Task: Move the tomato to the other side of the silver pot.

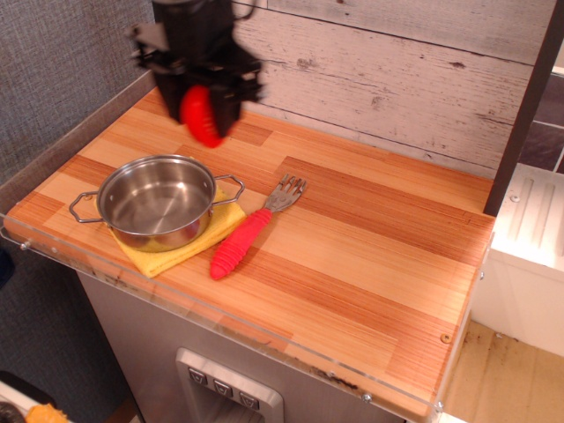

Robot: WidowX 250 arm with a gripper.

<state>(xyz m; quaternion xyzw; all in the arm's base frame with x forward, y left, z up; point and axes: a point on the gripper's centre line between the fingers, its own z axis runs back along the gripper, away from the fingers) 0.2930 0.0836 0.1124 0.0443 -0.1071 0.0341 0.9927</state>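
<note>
Tomato (202,115) held in claw (204,110) above table, silver pot (157,201) empty.

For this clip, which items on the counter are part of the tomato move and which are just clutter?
Part of the job:
- tomato, held in the end effector above the back left of the counter
- silver pot

Just lying about:
- yellow cloth under the pot
- red-handled fork right of the pot
</note>
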